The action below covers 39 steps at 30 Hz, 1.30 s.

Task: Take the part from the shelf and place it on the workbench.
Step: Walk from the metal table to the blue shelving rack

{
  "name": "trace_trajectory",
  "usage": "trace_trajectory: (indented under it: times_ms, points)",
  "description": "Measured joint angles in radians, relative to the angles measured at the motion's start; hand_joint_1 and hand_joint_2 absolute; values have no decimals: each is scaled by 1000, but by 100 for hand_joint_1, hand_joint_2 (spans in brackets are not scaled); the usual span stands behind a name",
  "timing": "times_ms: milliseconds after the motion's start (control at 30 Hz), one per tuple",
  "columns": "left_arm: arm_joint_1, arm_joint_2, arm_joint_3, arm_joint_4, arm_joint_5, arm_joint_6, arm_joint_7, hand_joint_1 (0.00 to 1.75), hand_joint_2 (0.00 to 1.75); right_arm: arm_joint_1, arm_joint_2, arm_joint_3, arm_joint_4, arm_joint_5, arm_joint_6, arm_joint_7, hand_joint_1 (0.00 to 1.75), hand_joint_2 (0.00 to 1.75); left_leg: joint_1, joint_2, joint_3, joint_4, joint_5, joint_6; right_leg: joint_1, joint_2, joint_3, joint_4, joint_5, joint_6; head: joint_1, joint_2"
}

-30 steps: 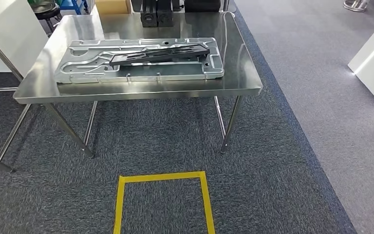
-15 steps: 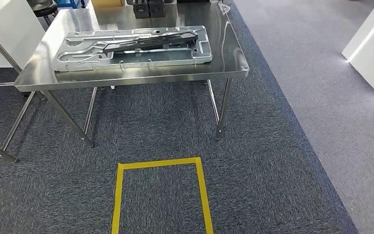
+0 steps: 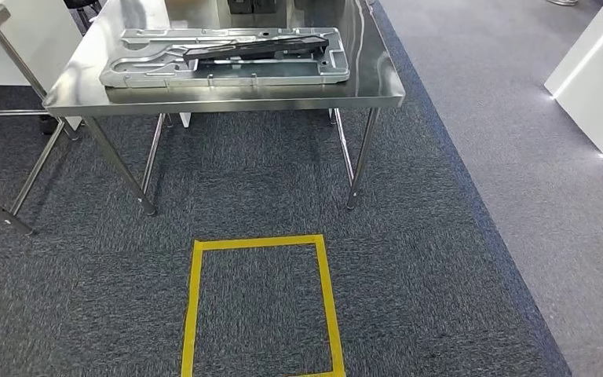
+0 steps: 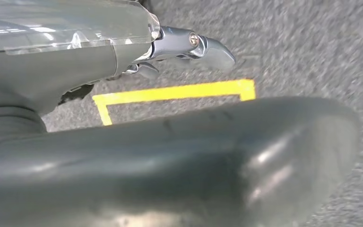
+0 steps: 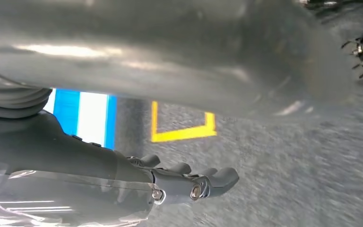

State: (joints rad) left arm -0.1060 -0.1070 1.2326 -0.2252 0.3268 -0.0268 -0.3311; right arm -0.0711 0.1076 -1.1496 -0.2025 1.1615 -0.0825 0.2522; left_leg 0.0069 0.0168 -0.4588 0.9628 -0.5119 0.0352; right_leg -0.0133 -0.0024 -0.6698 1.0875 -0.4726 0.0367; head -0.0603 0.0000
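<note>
No legible text, label, brand, number or sign appears on any surface in these views. The only marking is a yellow tape rectangle (image 3: pixel 261 302) laid on the dark grey carpet floor (image 3: pixel 440 259), an outline without lettering; a corner of it also shows in both wrist views. The stainless steel workbench (image 3: pixel 228 98), the silver stamped metal panel (image 3: pixel 149 71) lying on it and the long black part (image 3: pixel 259 47) resting across that panel bear no readable characters at this resolution.
</note>
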Motion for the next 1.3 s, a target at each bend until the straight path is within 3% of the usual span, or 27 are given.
trace_trajectory:
  times_ms: [67, 100, 133, 167, 200, 233, 267, 333, 400, 467, 567, 600, 633, 667, 733, 800, 900, 967, 1000, 1067, 1100, 1133, 1167, 1200, 1233, 1300]
  points:
    - [1, 0, 0, 0, 0, 1, 0, 0, 0, 1, 0, 0, 0, 3, -5, 0, 0, 0, -3, 1, -29, 3, 22, 7, -1, 0, -31, 132, -93, 5, 0, 0]
    - [1, 0, 0, 0, 0, 2, 0, 0, 0, 1, 0, 0, 0, 5, -9, -1, 0, 0, -5, 1, -44, 5, 31, 8, -1, 0, -37, 185, -110, 5, 0, 0]
    - [1, 0, 0, 0, 0, 5, 0, 0, 0, 1, 0, 0, 0, 7, -13, -2, 0, 0, -7, 1, -59, 7, 40, 7, 0, 0, -30, 209, -102, 4, 0, 0]
    - [2, 0, 0, 0, 0, 8, 0, 0, 0, 1, -1, 0, 0, 8, -15, -3, 0, 0, -9, 1, -74, 9, 49, 6, 0, 0, -5, 197, -74, 1, 0, 0]
    - [2, 0, 0, 0, 0, 11, 2, 0, 0, 1, -2, 0, 0, 8, -17, -4, 0, 0, -11, 1, -86, 10, 57, 5, 2, 1, 38, 150, -42, -4, 0, 0]
    - [2, -1, 0, 0, 0, 14, 4, 0, 0, 0, -4, 0, 0, 8, -18, -5, 0, 0, -12, 1, -96, 11, 65, 3, 4, 1, 93, 79, -22, -13, 0, 0]
    - [2, -2, 0, 0, 0, 17, 8, 0, 0, 0, -7, 0, 0, 8, -18, -5, 0, 0, -13, 1, -103, 12, 73, -1, 7, 1, 150, -3, -20, -22, 0, 0]
    - [1, -4, 0, 0, 0, 23, 17, 0, 0, -2, -12, 0, 0, 8, -15, -4, 0, 87, -14, 2, -113, 14, 86, -10, 14, 1, 220, -116, -43, -35, 0, 0]
    - [0, -3, 0, 0, 0, 28, 27, 0, 0, -4, -12, 0, -1, 8, -10, -8, 0, 175, -14, 4, -119, 16, 95, -21, 13, 0, 228, -147, -46, -42, 0, 0]
    - [0, -2, 0, 0, 0, 37, 42, 0, 0, -4, -12, 0, -1, 13, 6, -21, 0, 175, -13, -1, -135, 49, 68, -32, 7, -3, 224, -156, -34, -52, 0, 0]
    - [1, 0, 0, 0, 0, 45, 64, 0, 0, -4, -13, 0, 0, 23, 45, -41, 0, 175, -6, -8, -206, 235, -44, -47, 7, -8, 206, -153, -22, -60, 0, 0]
    - [2, 2, 0, 0, 0, 45, 68, 0, 0, -4, -14, 0, 0, 24, 56, -46, 0, 175, -3, -8, -225, 293, -67, -50, 7, -8, 199, -148, -20, -60, 0, 0]
    - [2, 3, 0, 0, 0, 45, 70, 0, 0, -4, -14, 0, 0, 24, 66, -50, 0, 175, 0, -8, -227, 318, -71, -53, 7, -8, 193, -143, -19, -59, 0, 0]
    - [2, 4, 0, 0, 0, 45, 71, 0, 0, -4, -15, 0, 0, 23, 74, -54, 0, 175, 2, -8, -210, 302, -55, -56, 7, -8, 188, -137, -18, -58, 0, 0]
    - [1, 8, 0, 0, 0, 45, 72, 0, 0, -4, -15, 0, 0, 23, 81, -59, 0, 175, 6, -8, -129, 171, -2, -56, 5, -7, 180, -123, -21, -52, 0, 0]
    - [-1, 11, 0, 0, 0, 45, 72, 0, 0, -4, -16, 0, 0, 23, 83, -60, 0, 175, 4, -8, -66, 62, 24, -47, 7, -7, 172, -109, -25, -42, 0, 0]
    - [0, 12, 0, 0, 0, 45, 73, 0, 0, -5, -18, 0, -1, 23, 85, -61, 0, 175, 1, -9, -59, 38, 22, -29, 10, -7, 165, -102, -24, -26, 0, 0]
    - [-1, 12, 0, 0, 1, 45, 73, 0, 0, -6, -20, 0, -1, 23, 85, -61, 0, 175, 4, -9, -63, 32, 28, -14, 8, -4, 152, -75, -44, -15, 0, 0]
    - [-2, 12, 0, 0, 1, 45, 73, 0, 0, -6, -21, 0, -1, 23, 85, -61, 0, 175, 5, -8, -66, 30, 32, -7, 6, -3, 133, -32, -72, -10, 0, 0]
    - [-2, 12, 0, 0, 1, 45, 74, 0, 0, -5, -22, 0, -1, 23, 85, -61, 0, 175, 3, -7, -75, 30, 37, 1, 4, -2, 69, 104, -143, -3, 0, 0]
    - [-2, 12, 0, 0, 1, 45, 74, 0, 0, -5, -22, 0, -1, 23, 85, -61, 0, 175, 2, -7, -79, 31, 39, 2, 2, -1, 39, 167, -166, -2, 0, 0]
    - [-1, 12, 0, 0, 1, 45, 74, 0, 0, -4, -22, 0, -1, 23, 86, -62, 0, 175, 0, -7, -81, 32, 40, 3, 2, -1, 24, 198, -169, -1, 0, 0]
    - [-1, 12, 0, 0, 1, 45, 74, 0, 0, -3, -22, 0, 0, 23, 86, -63, 0, 175, -1, -7, -82, 33, 40, 3, 1, -2, 29, 190, -153, -3, 0, 0]
    - [-1, 12, 0, 0, 1, 45, 74, 0, 0, -2, -23, 0, 0, 23, 86, -65, 0, 175, -3, -7, -82, 34, 41, 2, 1, -1, 54, 141, -120, -6, 0, 0]
    - [-1, 12, 0, 0, 1, 45, 74, 0, 0, -2, -24, 0, -1, 23, 86, -69, 0, 175, -4, -8, -81, 34, 41, 2, 2, -1, 92, 66, -80, -12, 0, 0]
    - [-2, 12, 0, 0, 1, 45, 74, 0, 0, -3, -26, 0, -1, 23, 87, -77, 0, 175, -11, -8, -82, 39, 40, -1, 4, -1, 153, -65, -32, -15, 0, 0]
